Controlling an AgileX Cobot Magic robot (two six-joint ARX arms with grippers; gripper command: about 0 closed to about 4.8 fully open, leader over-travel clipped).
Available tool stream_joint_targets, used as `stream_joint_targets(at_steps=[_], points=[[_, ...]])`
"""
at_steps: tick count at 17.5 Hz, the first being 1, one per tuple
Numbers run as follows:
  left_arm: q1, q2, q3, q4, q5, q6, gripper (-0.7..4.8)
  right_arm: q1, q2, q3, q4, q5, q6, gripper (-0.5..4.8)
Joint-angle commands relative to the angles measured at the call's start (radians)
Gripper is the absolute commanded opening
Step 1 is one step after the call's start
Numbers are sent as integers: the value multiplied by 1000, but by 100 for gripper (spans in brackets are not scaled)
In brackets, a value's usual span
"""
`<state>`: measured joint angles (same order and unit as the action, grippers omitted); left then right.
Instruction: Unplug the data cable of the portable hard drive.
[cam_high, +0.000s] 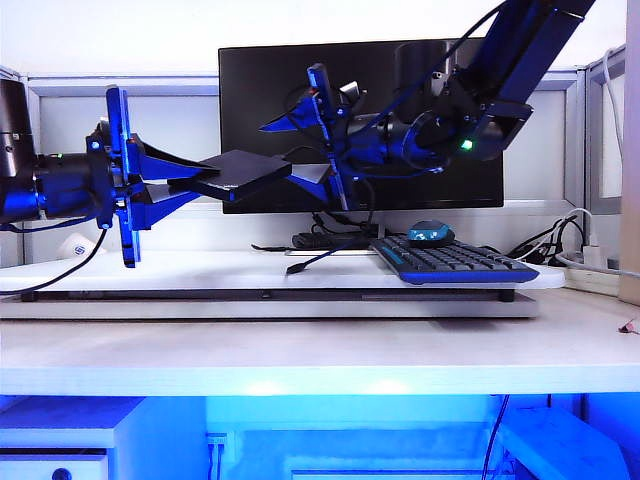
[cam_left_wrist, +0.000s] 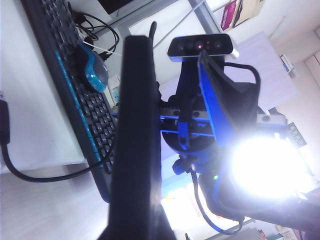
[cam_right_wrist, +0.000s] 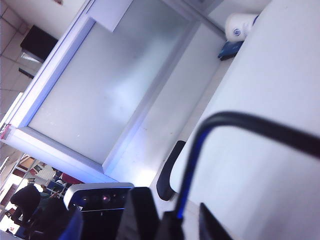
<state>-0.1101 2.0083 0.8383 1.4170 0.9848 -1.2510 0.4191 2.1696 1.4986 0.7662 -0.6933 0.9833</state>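
Observation:
The portable hard drive (cam_high: 245, 172), a flat black slab, is held level above the table, and my left gripper (cam_high: 205, 182) is shut on its left end. In the left wrist view the drive (cam_left_wrist: 135, 140) shows edge-on and hides the left gripper (cam_left_wrist: 135, 222). My right gripper (cam_high: 300, 150) is at the drive's right end. The data cable (cam_right_wrist: 250, 124) arcs away from its small plug (cam_right_wrist: 170, 227), which is near the right gripper's (cam_right_wrist: 172, 225) open fingers. The cable (cam_high: 320, 258) droops to the table, where its free plug (cam_left_wrist: 4, 120) lies. Whether the small plug is still in the drive is hidden.
A black-and-blue keyboard (cam_high: 450, 262) and a blue mouse (cam_high: 430, 233) lie on the raised white board (cam_high: 270, 290), right of the arms. A dark monitor (cam_high: 400, 120) stands behind them. A power strip with cords (cam_high: 585, 265) is at the far right, and a white roll (cam_right_wrist: 240, 25) at the back left.

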Motion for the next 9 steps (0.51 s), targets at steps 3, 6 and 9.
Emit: stream_joint_targets(at_steps=[3, 6, 9], points=[[0, -6, 7, 34, -4, 2, -6, 13, -6, 2, -32, -5, -42, -5], [0, -6, 7, 34, 7, 2, -6, -4, -4, 2, -32, 80, -126, -6], [0, -6, 7, 34, 24, 2, -6, -46, 6, 2, -19, 159, -179, -6]])
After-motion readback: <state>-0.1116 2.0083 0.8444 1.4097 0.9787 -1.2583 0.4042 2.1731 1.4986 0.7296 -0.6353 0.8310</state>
